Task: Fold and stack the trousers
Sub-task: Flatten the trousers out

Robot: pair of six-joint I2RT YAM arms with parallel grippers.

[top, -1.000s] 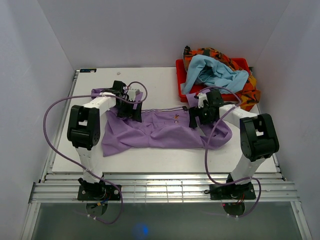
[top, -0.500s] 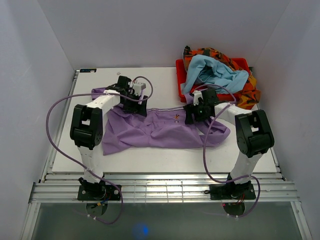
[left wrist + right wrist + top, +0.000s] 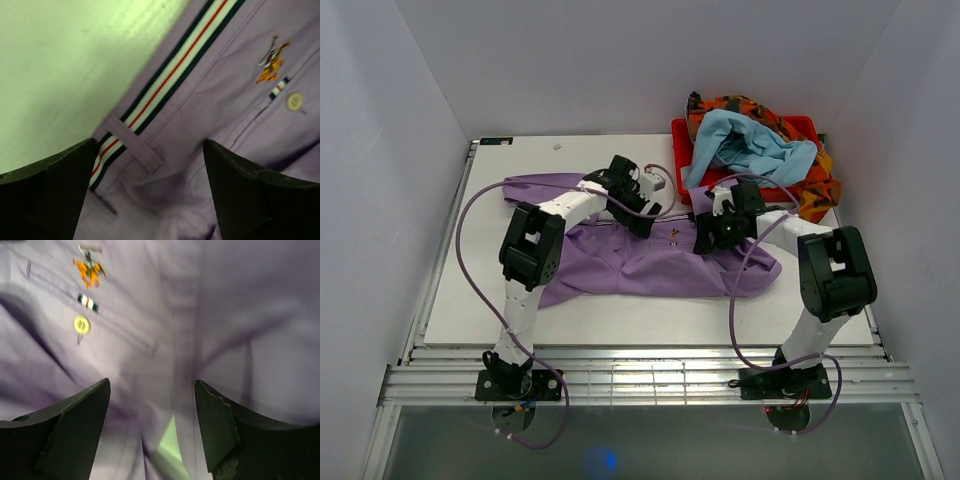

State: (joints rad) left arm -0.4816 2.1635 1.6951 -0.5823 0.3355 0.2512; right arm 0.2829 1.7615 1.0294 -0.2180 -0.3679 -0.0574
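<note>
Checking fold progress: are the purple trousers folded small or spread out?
Spread out: the trousers lie rumpled, stretched across the table, striped waistband exposed.

plain white walls (image 3: 620,60) on three sides; white table (image 3: 620,318); aluminium rails (image 3: 650,378) along near edge.

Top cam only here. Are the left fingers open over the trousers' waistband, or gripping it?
Observer: Left wrist view: left fingers open, with the striped waistband and a belt loop between them, nothing pinched.
Operator: Right side?
Observer: Right wrist view: right fingers apart over plain trousers cloth, not closed on it.
Operator: Any landmark there?
Observer: A yellow button and an orange embroidered logo lie beyond them, upper left.
</note>
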